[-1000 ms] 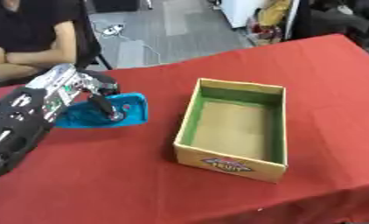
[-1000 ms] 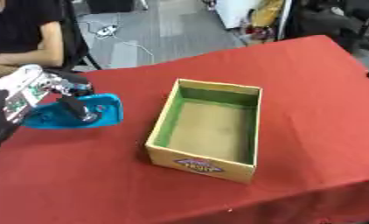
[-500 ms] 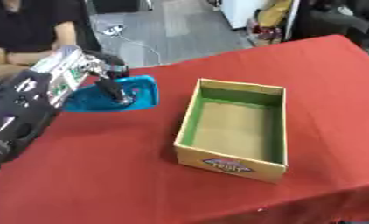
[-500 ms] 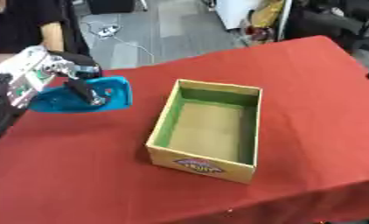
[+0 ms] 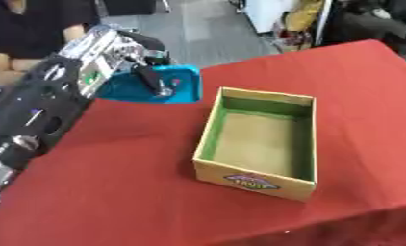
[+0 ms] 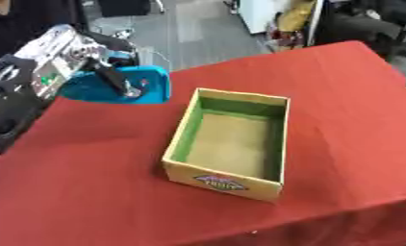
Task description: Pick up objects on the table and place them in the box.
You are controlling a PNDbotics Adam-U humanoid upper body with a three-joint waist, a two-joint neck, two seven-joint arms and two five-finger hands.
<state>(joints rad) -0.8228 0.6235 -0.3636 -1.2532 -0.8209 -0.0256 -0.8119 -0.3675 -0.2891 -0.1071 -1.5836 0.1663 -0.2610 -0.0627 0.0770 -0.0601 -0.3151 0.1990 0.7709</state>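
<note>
Clutching a flat teal plastic object (image 5: 152, 86) in curled fingers, the left hand (image 5: 126, 53) holds it left of the empty green-lined cardboard box (image 5: 259, 139), drop pending.

Partly hidden blue object
The left hand (image 5: 126, 57) covers much of the blurred blue object (image 5: 177, 84); its shape stays unclear.

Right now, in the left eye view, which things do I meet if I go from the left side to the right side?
Robot's left arm → left hand, curled round the blue object → cardboard box, open and empty, on the red table.
</note>
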